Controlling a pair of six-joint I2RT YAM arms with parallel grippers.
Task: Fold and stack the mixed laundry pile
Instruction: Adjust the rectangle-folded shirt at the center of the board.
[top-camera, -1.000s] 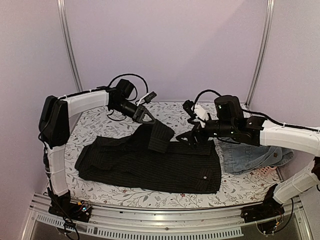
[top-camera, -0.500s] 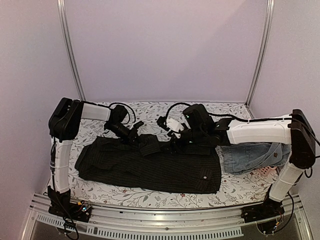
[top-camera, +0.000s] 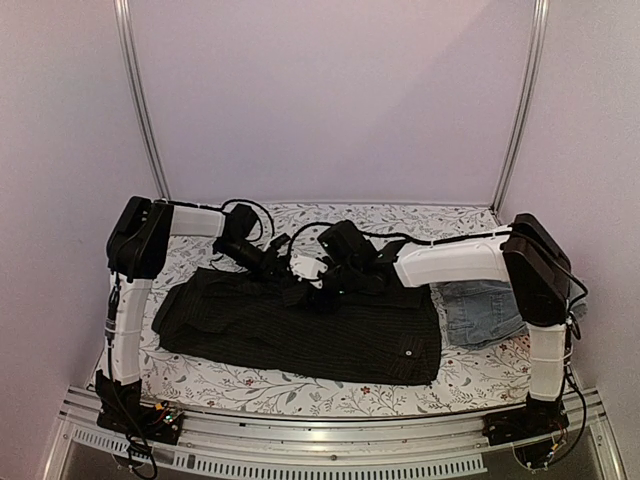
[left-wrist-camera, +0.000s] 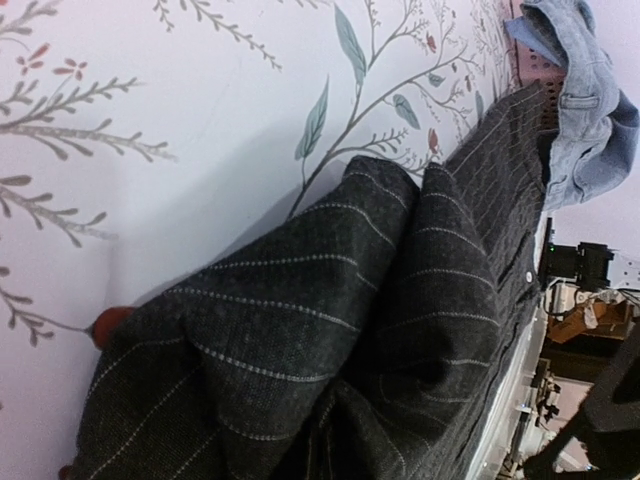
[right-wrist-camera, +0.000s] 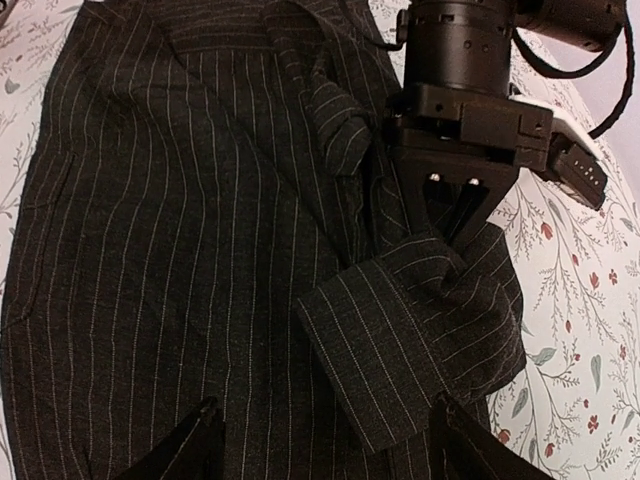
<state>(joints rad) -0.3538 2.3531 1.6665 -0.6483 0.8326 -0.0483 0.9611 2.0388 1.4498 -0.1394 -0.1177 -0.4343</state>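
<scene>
Fold judged barely begun: pinstriped shirt (top-camera: 300, 335) spread under both tools, sleeve cuff (right-wrist-camera: 400, 340) pinched by left gripper (right-wrist-camera: 452, 235), just ahead of right gripper (right-wrist-camera: 325, 440) (jaws spread, nothing held). Denim (top-camera: 485, 310) beyond, to its right, unfolded; nothing stacked yet.

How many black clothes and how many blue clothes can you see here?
black striped shirt: 1
light-blue denim heap: 1 (it may be more than one piece; I cannot tell)
Total: 2
</scene>
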